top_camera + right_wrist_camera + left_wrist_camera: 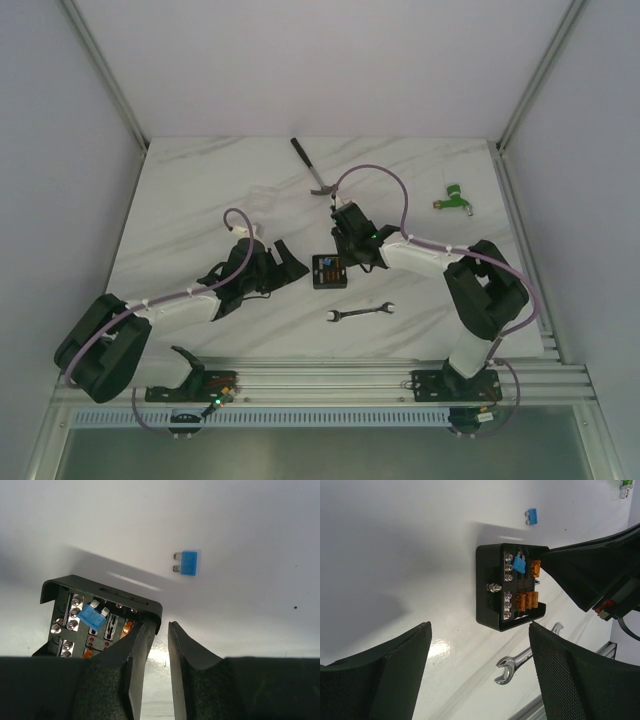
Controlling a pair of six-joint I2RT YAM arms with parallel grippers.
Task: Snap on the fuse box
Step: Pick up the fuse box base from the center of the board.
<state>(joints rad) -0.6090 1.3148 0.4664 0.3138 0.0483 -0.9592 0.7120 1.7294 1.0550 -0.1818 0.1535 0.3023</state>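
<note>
Small square black plastic fuse box (328,271) sits flat on the white marble-patterned table (200,200), near the middle, between the 2 grippers. Its open face is up: we see rows of orange fuses and metal screw terminals. 1 blue fuse (93,615) lies tilted inside it, not seated straight.

Left gripper (480,630): jaws spread wide, nothing between them. It hangs just to the left of the box, apart from it and pointed toward it.

Right gripper (160,630): jaws almost together, only a slim gap, nothing in the gap. It is at the box's far right corner. In the right wrist view 1 finger (135,655) overlaps that corner's rim; we cannot tell whether it touches.

Loose blue blade fuse (188,562) lies flat on the table beyond the box, apart from it.

Small silver open-ended wrench (362,313) lies on the table nearer the arm bases than the box, close to it but not touching.

Hammer with a dark handle (312,168) lies toward the far edge. Small green object (455,195) lies far right, well apart; we cannot tell what it is.
</note>
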